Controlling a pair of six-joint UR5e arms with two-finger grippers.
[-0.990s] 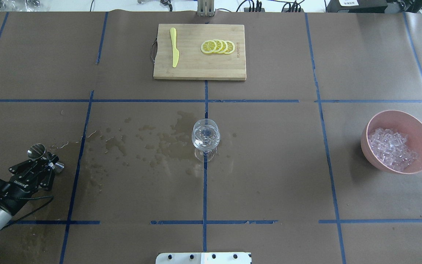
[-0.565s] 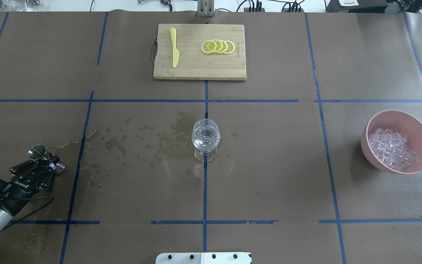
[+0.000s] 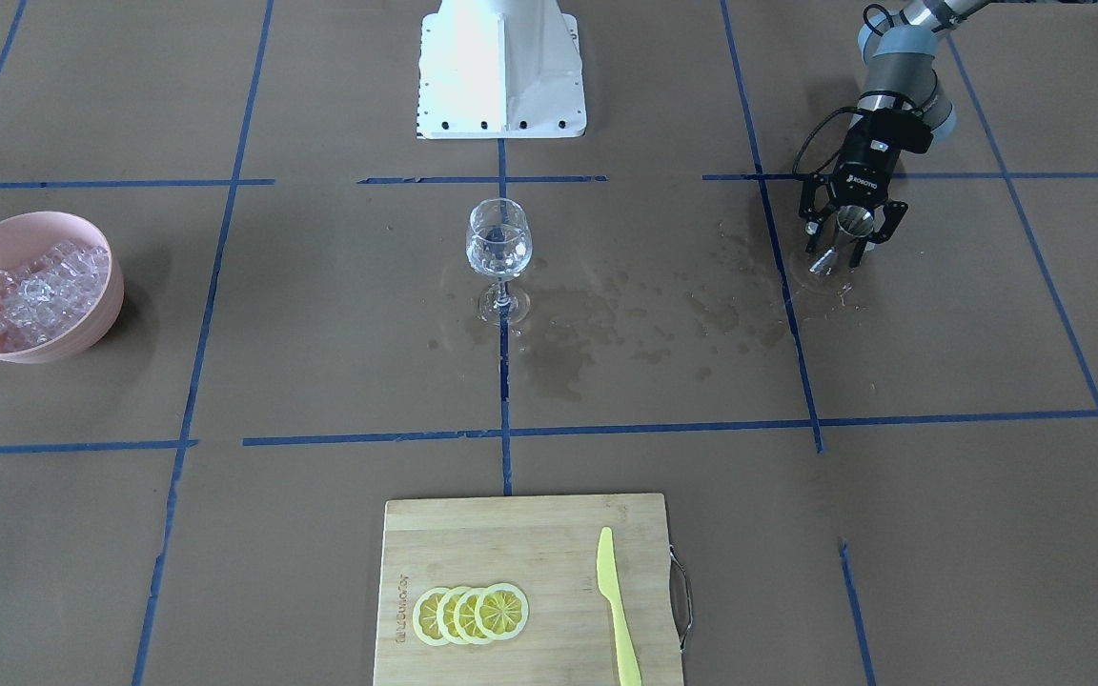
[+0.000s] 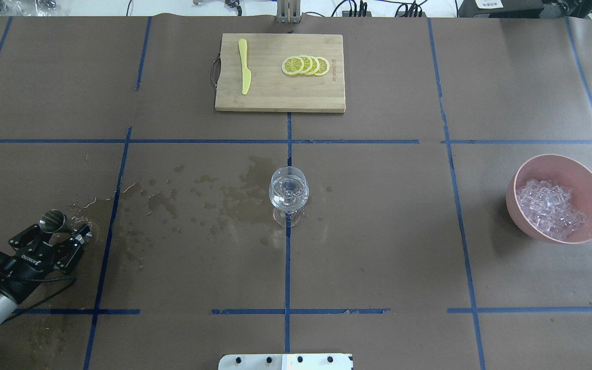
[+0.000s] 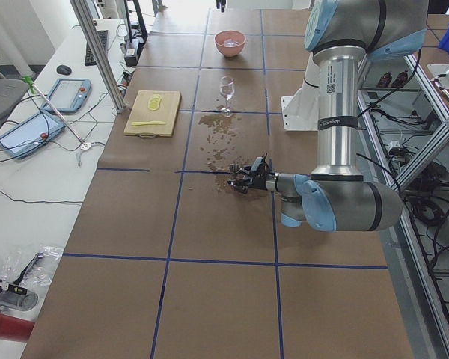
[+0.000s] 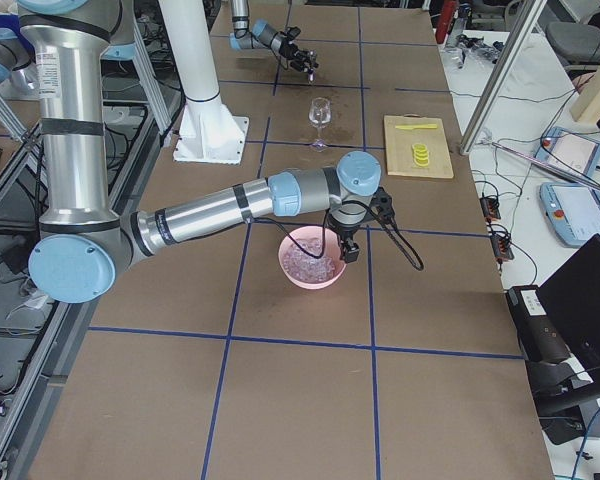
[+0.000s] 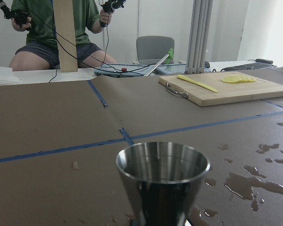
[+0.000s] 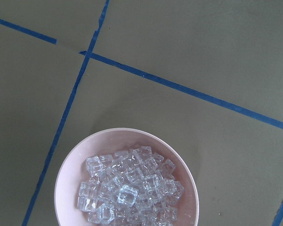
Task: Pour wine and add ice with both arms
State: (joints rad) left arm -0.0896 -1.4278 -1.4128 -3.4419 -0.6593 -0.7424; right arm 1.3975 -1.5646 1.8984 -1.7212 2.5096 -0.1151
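My left gripper [image 4: 65, 231] is low at the table's left edge, opening around a steel jigger [image 4: 51, 221] that stands upright with its rim up, large in the left wrist view [image 7: 162, 179]. A stemmed glass [image 4: 289, 194] at the table's middle holds a little clear wine [image 3: 498, 250]. At the right, a pink bowl [image 4: 521, 216] holds a heap of ice [image 4: 550, 208]. My right gripper [image 6: 348, 246] hangs over the bowl. It shows only in the exterior right view, and it is open. The right wrist view looks straight down on the ice [image 8: 127, 190].
Wet patches [image 4: 239, 205] spread between the jigger and the glass. A bamboo board [image 4: 280, 97] at the far side carries lemon slices [image 4: 305, 66] and a yellow knife [image 4: 244, 67]. The white pedestal [image 3: 501, 67] stands at the robot's side. A seated person [image 7: 52, 28] is beyond the table.
My left gripper has hardly moved but has begun to open around the jigger. Glass and bowl have not moved.
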